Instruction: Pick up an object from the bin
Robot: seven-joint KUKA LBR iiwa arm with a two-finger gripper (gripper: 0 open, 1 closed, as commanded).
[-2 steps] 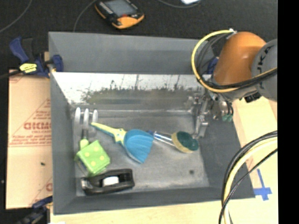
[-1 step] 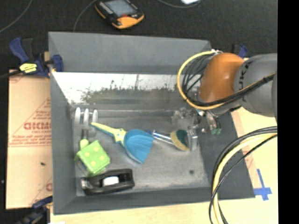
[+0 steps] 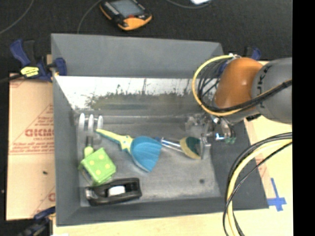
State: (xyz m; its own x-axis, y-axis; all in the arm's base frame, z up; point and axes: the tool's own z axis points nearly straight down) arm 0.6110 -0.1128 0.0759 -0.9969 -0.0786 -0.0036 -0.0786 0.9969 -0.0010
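Observation:
My gripper (image 3: 206,133) is low in the bin at its right side, under the orange wrist cover. Right at its lower left lies a small round thing (image 3: 189,147) with a teal face and a tan rim, on a thin silver handle (image 3: 171,143) that points left. The gripper overlaps the round thing's right edge. A blue fan-shaped brush (image 3: 145,152) with a yellow handle (image 3: 112,137) lies left of that, in the middle of the bin.
A green die with yellow dots (image 3: 99,165) sits at the left. A black tape dispenser (image 3: 114,191) lies along the front wall, and a silver pronged thing (image 3: 91,125) leans at the left wall. Bare floor shows at the front right.

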